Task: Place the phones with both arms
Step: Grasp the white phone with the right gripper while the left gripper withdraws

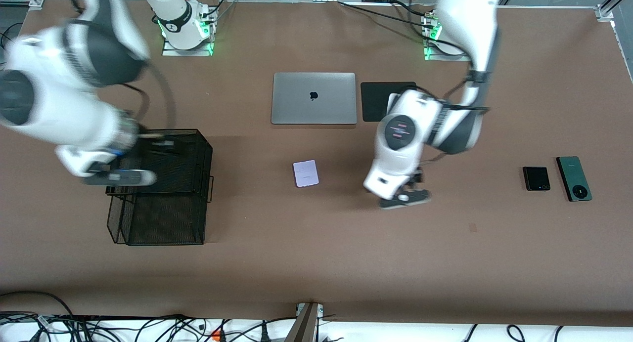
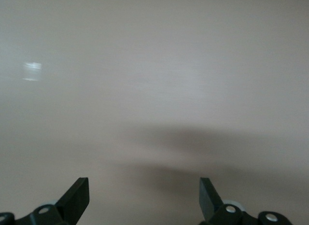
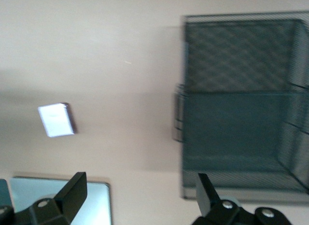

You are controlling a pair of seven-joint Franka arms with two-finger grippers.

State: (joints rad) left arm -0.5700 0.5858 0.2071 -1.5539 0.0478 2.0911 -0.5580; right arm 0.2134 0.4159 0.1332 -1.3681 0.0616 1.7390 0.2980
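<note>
The pale lilac phone (image 1: 305, 173) lies flat mid-table, nearer to the front camera than the laptop; it also shows in the right wrist view (image 3: 56, 120). The black phone (image 1: 536, 178) and the longer dark green phone (image 1: 573, 178) lie side by side toward the left arm's end of the table. My left gripper (image 1: 404, 199) is low over bare table between the lilac and black phones, open and empty (image 2: 145, 186). My right gripper (image 1: 121, 176) is over the table beside the black mesh basket (image 1: 163, 218), open and empty (image 3: 140, 184).
A shut silver laptop (image 1: 314, 98) and a black mat (image 1: 378, 102) lie farther from the front camera than the phones. The mesh basket (image 3: 241, 104) and a corner of the laptop (image 3: 96, 205) show in the right wrist view.
</note>
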